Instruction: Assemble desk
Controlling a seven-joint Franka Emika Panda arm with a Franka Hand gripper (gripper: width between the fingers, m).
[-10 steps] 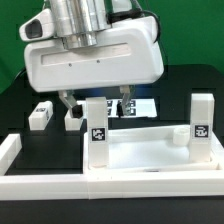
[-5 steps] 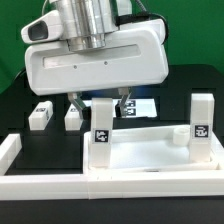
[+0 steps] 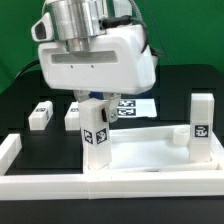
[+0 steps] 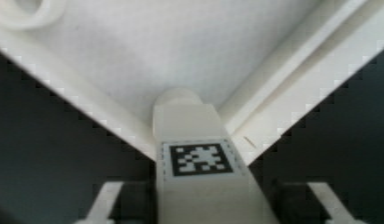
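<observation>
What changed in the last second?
The gripper turned and now grips the upright leg on the exterior view's left, jaws closed on it. That leg, the other upright leg, two loose legs and the tabletop stayed put.

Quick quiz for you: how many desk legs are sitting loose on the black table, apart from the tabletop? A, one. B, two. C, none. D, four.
B: one loose leg and a second loose leg sit on the black table behind the tabletop. The other two stand upright at its corners: the near leg under the hand and the right-side leg.
</observation>
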